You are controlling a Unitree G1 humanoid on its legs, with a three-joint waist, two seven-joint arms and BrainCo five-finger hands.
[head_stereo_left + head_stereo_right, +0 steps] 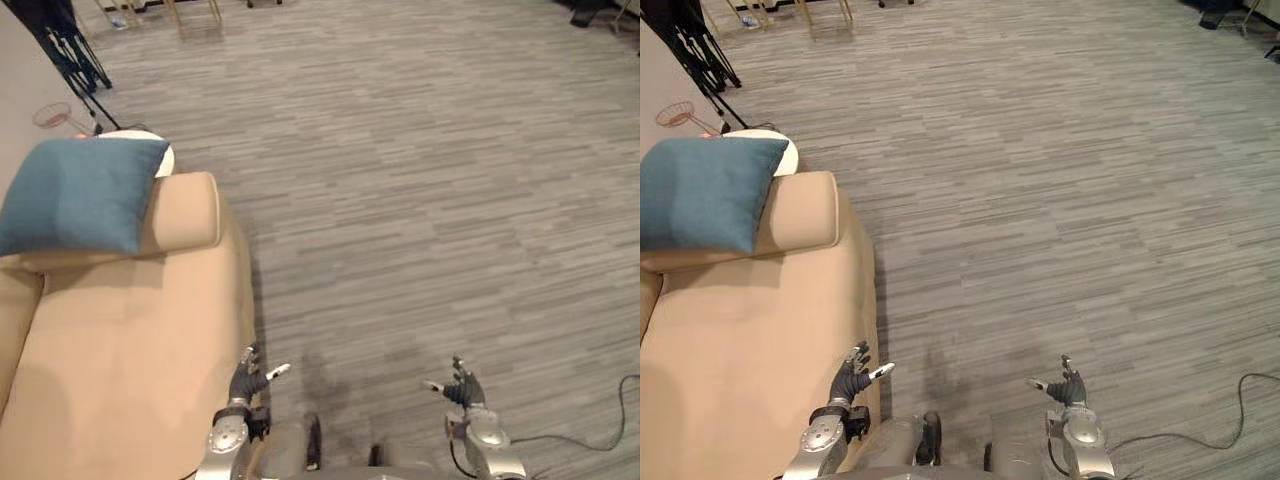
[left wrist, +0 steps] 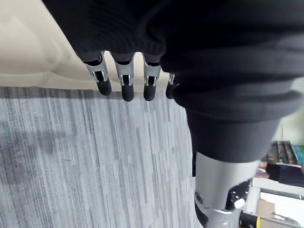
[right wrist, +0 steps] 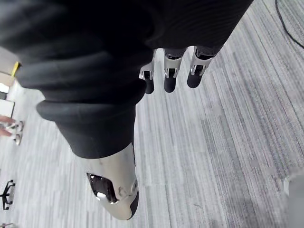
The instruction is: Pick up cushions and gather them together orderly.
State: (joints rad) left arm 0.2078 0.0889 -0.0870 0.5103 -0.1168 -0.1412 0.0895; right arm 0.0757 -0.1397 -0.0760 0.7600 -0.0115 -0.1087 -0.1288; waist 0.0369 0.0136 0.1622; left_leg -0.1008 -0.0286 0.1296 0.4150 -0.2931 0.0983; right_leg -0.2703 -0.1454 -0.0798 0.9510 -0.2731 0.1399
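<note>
Left hand (image 1: 245, 381) low at the near edge of the scene, just off the sofa's (image 1: 120, 380) near front corner, over the floor (image 1: 420, 200). Fingers (image 2: 124, 85) straight and slightly spread, thumb out to the side, nothing in it. Silver segments, dark rounded tips, ribbed dark cover over the back.

Right hand (image 1: 464, 388) level with it, well out over bare floor. Its fingers (image 3: 170, 73) are also straight and loose, thumb apart, nothing held.

Sofa: tan, smooth-skinned upholstery, broad flat seat, softly rounded front edge. Far end closed by a thick, roll-shaped armrest (image 1: 188, 210).

Blue cushion (image 1: 80, 195): square, teal-blue woven cloth, plump with pinched corners. It lies at the sofa's far end, tilted up on the armrest and covering the roll's inner part. Well apart from both hands; the length of the seat lies between it and the left hand, and the right hand is further off still.

A pale rounded object (image 1: 165, 158) peeks out behind the cushion's far corner; what it is I cannot tell.

Floor: grey, streaked in short plank-like bands, matt. Beyond the sofa's far end stands a black tripod (image 1: 75, 55), with a small pinkish wire piece (image 1: 52, 115) near it.
</note>
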